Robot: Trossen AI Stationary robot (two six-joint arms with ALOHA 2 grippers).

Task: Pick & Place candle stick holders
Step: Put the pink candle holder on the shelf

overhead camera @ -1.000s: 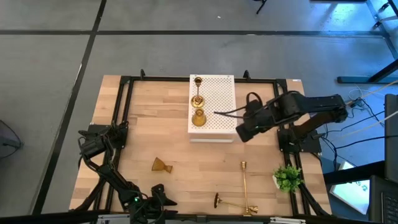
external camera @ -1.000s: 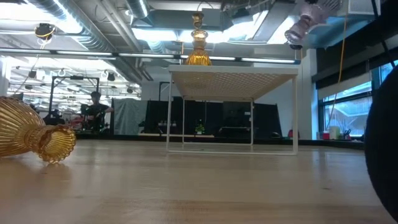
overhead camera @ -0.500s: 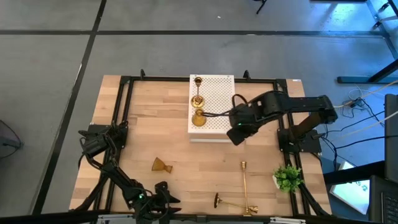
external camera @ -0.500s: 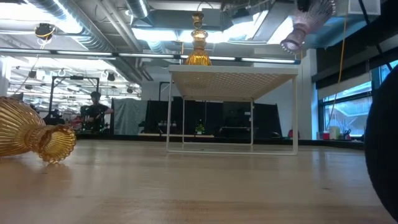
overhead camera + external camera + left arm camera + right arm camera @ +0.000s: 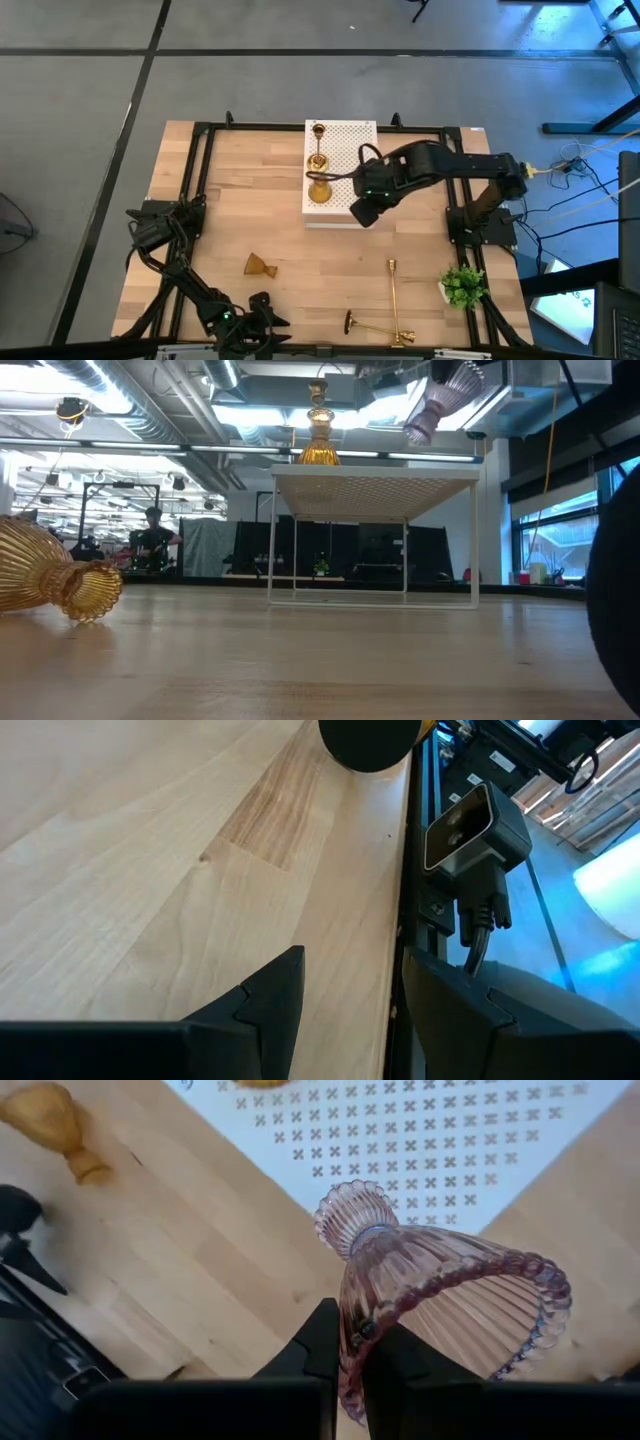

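My right gripper [image 5: 360, 213] hangs over the near right corner of the white perforated box [image 5: 352, 150], shut on a pinkish ribbed glass holder [image 5: 440, 1305] that also shows in the low view [image 5: 440, 400]. On the box stand a brass candlestick [image 5: 318, 131] [image 5: 318, 160] and an amber glass holder [image 5: 319, 190]. Another amber glass holder [image 5: 260, 266] lies on its side on the table. Two brass candlesticks [image 5: 393, 290] [image 5: 375, 325] lie near the front edge. My left gripper [image 5: 350, 1005] stands open at the near edge, with nothing between its fingers. My right gripper pinches the rim of the glass holder's cup [image 5: 358, 1326] between its two fingers, apparently one finger inside the cup and one outside. The fingers come from above, pointing down. The holder hangs clear of the box, tilted, its small foot [image 5: 355, 1215] lowest.
A small green plant [image 5: 462, 286] stands at the near right corner. A black frame [image 5: 200, 150] runs around the table. The low camera [image 5: 470, 820] sits on the rail beside my left gripper. Bare wood lies between the box and the fallen holders.
My right gripper has carried the pinkish glass holder toward the table's left, from beside the box's right edge to above its near right corner, rolling a little on the way. The holder stays lifted clear and tilted.
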